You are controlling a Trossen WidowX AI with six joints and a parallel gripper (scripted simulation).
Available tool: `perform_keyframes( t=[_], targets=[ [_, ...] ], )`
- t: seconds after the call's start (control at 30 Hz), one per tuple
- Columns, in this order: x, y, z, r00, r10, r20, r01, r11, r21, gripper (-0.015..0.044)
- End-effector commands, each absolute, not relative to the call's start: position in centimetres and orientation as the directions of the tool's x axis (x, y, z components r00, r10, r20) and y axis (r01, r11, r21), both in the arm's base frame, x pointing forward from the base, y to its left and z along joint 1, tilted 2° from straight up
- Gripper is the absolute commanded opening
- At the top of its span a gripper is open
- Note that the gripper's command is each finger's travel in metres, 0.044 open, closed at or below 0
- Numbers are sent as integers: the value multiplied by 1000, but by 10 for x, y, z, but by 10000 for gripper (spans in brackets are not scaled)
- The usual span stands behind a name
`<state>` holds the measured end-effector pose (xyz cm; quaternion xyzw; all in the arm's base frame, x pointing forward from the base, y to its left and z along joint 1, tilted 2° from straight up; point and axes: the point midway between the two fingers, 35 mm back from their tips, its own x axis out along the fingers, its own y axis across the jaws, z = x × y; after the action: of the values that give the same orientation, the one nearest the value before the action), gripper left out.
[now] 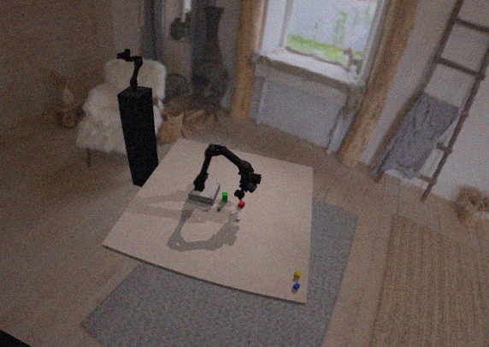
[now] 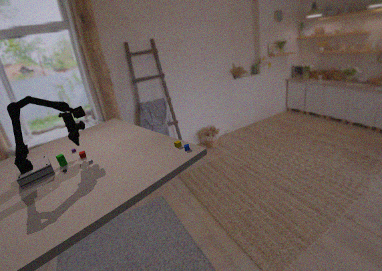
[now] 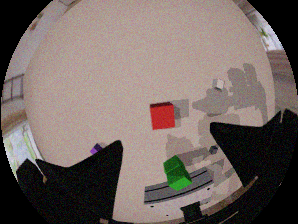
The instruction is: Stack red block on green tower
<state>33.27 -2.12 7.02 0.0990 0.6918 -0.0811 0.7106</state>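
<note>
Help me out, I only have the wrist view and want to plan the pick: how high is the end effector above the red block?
Observer: The exterior view shows the end effector open and pointing down, hanging clearly above the red block, touching nothing.
Operator: Is the green tower close by?
Observer: Yes, the green tower stands upright between the red block and the arm's base, apart from both.
Operator: Anything else on the table?
Observer: A yellow block and a blue block sit together at the table's far corner, and a small purple block lies near the red one.
</note>
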Motion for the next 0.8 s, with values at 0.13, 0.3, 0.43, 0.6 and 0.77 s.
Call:
perform_keyframes(
  t=[0.13, 0.3, 0.43, 0.6, 0.77],
  targets=[
    [328, -23, 69, -4, 3, -1000, 291, 957, 2, 440],
    [329, -23, 48, -4, 3, -1000, 291, 957, 2, 440],
    [328, -23, 17, -5, 3, -1000, 291, 957, 2, 440],
    [329, -22, 16, -4, 3, -1000, 291, 957, 2, 440],
    [330, -22, 10, -4, 3, -1000, 291, 957, 2, 440]
  ],
)
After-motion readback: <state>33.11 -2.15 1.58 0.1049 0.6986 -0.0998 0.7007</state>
